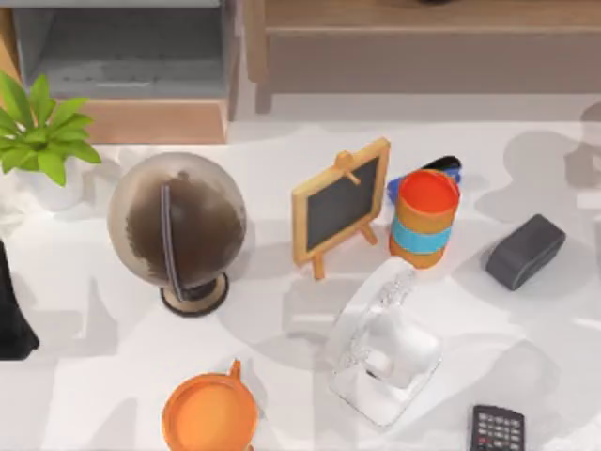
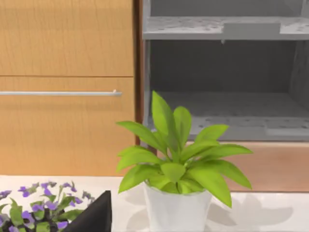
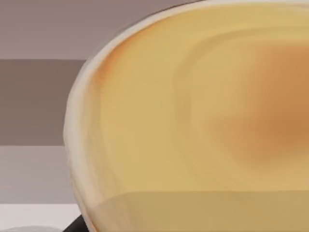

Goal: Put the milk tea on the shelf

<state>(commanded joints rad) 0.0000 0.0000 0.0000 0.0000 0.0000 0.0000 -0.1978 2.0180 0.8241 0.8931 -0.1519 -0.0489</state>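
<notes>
The shelf (image 1: 169, 113) is cut off along the table's far edge; the milk tea (image 1: 424, 218) stands beside one small chalkboard (image 1: 340, 205), whether the right gripper (image 1: 399, 282) is clamped on it cannot be told; the left arm (image 1: 11, 310) is parked at the left edge.

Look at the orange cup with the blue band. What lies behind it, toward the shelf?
In the top view, a blue and black object pokes out behind the milk tea cup. The cup covers most of it, so what it is cannot be told. Whether the right arm has the cup clamped cannot be told either.
</notes>
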